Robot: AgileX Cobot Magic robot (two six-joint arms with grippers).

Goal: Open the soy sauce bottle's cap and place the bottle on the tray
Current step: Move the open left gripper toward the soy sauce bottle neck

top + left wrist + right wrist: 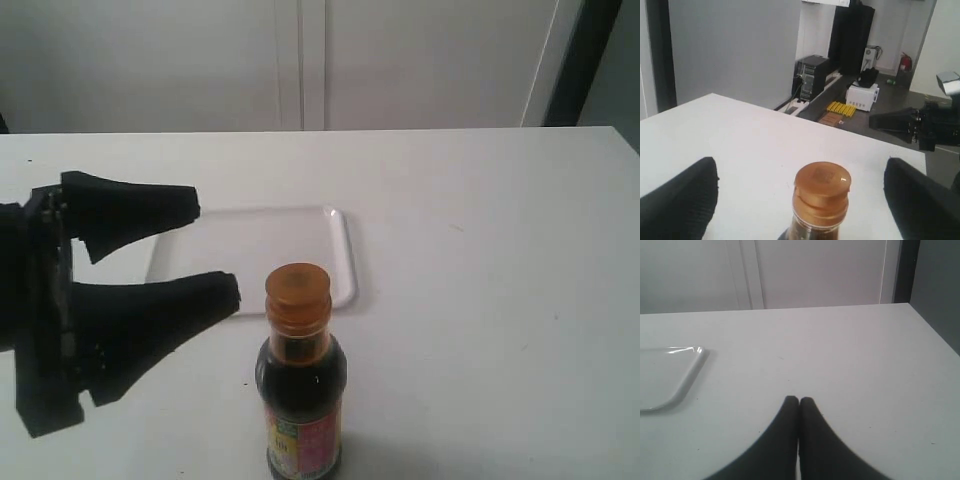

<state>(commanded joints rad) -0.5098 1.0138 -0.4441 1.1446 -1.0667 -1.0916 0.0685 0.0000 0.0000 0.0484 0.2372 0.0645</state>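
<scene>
In the exterior view, a soy sauce bottle [301, 400] is seen standing upright on a white table [500, 300], near the front edge. Its orange-gold cap [297, 290] is shut. A white tray [262, 250] lies flat just behind the bottle. The left hand [218, 250] is held open to the left of the bottle at cap height, its lower fingertip close beside the cap without touching it.

In the left wrist view, the cap [821, 190] is framed between the two spread fingers [680, 205] of the left hand, with clear gaps on both sides.

In the right wrist view, the right hand [799, 402] is shown closed on nothing, fingertips pressed together above the bare table. A corner of the tray [682, 377] is visible, well apart from it.
</scene>
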